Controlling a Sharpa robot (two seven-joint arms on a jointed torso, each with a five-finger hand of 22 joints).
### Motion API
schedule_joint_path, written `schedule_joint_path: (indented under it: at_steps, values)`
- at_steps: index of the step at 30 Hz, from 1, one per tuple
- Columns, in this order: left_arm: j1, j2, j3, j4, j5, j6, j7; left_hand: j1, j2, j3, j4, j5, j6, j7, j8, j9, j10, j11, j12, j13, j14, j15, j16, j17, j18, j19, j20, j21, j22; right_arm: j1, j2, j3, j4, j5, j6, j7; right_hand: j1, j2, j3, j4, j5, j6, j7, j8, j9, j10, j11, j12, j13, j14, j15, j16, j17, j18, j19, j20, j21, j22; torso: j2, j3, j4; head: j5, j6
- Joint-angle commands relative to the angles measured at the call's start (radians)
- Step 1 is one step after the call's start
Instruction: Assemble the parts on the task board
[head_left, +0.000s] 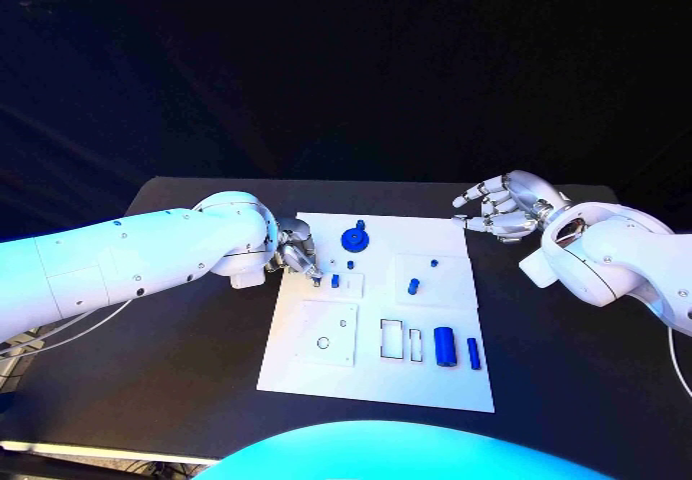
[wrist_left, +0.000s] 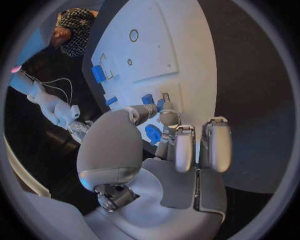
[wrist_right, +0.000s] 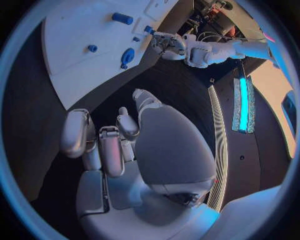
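The white task board lies in the middle of the table. My left hand hangs over its far left corner, thumb and fingertips drawn close together just above the board. Two small blue pegs stand right beside them. I cannot make out whether anything is pinched. A round blue part sits close by the hand. My right hand hovers off the board's far right corner, fingers loosely bent and apart from the thumb, holding nothing.
Two more small blue pieces stand on the board's right panel. A blue cylinder and a thin blue bar lie near the rectangular slots. The black table runs on all round the board.
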Motion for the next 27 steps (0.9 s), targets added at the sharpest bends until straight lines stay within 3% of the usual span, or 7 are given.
schedule_joint_path:
  at_steps: [1, 27]
  values:
    - [0.000, -0.001, 0.000, 0.005, -0.016, 0.038, 0.010, 0.002, 0.008, 0.149, -0.145, 0.005, 0.008, 0.000, 0.003, 0.002, 0.008, 0.001, 0.005, 0.001, 0.093, -0.007, 0.004, 0.227, -0.002, 0.009, 0.001, 0.004, 0.044, -0.001, 0.000, 0.000, 0.000, -0.012, 0.011, 0.008, -0.005, -0.001, 0.007, 0.000, 0.007, -0.005, 0.000, 0.003, -0.001, -0.006, -0.002, -0.003, -0.001, 0.059, -0.007, -0.004, 0.083, 0.019, -0.004, -0.002, -0.007, 0.036, 0.000, -0.0002, -0.0002, 0.000, -0.002]
    - [-0.011, 0.007, -0.001, -0.004, -0.017, 0.055, 0.008, 0.000, 0.007, 0.150, -0.148, 0.010, 0.009, 0.000, 0.003, 0.002, 0.010, 0.001, 0.006, 0.003, 0.094, -0.008, 0.005, 0.228, -0.002, 0.008, 0.001, 0.003, 0.043, -0.001, -0.001, 0.000, 0.001, -0.013, 0.011, 0.009, -0.010, -0.005, 0.017, 0.000, 0.012, -0.006, 0.000, 0.007, -0.002, -0.006, -0.002, -0.004, -0.002, 0.059, -0.007, -0.005, 0.083, 0.019, -0.004, -0.002, -0.008, 0.036, -0.001, 0.0005, -0.0002, 0.000, -0.004]
